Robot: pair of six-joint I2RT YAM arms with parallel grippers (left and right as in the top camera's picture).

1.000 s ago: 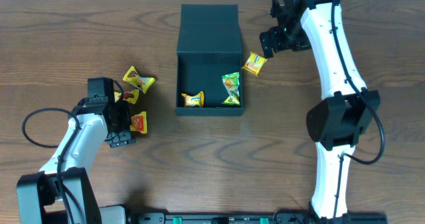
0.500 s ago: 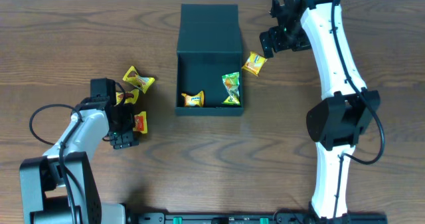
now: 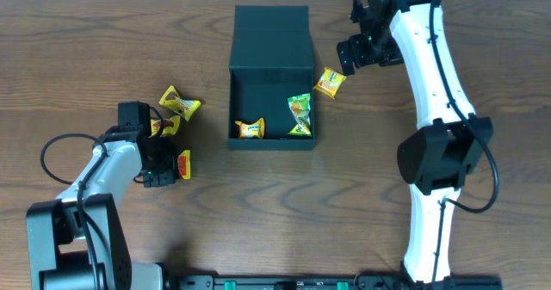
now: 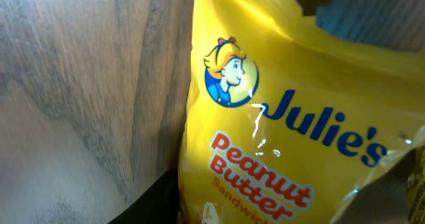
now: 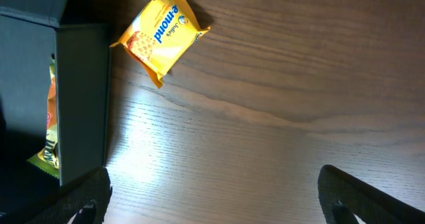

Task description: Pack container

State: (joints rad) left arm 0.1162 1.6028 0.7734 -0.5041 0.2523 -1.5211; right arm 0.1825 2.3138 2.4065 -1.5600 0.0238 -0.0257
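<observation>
The dark teal container [image 3: 271,40] stands open at the table's middle, its flap lid laid back. Inside lie a yellow packet [image 3: 250,128] and a green packet [image 3: 299,115]. My left gripper [image 3: 168,165] is shut on a yellow Julie's peanut butter packet [image 3: 182,163], which fills the left wrist view [image 4: 285,124]. My right gripper [image 3: 349,56] is open and empty above the table, right of the container wall [image 5: 80,98]. Its fingers [image 5: 212,204] are wide apart. Another yellow packet [image 3: 329,83] lies beside the container, also in the right wrist view [image 5: 161,34].
Two more yellow packets lie on the left: one [image 3: 179,103] in the open, one [image 3: 160,125] partly hidden by my left arm. The table is dark brown wood [image 3: 362,169]. A black cable [image 3: 52,152] loops from the left arm.
My left gripper has shifted slightly right and closed on the yellow packet, which now looks narrower, tipped on edge. The right arm has not moved.
</observation>
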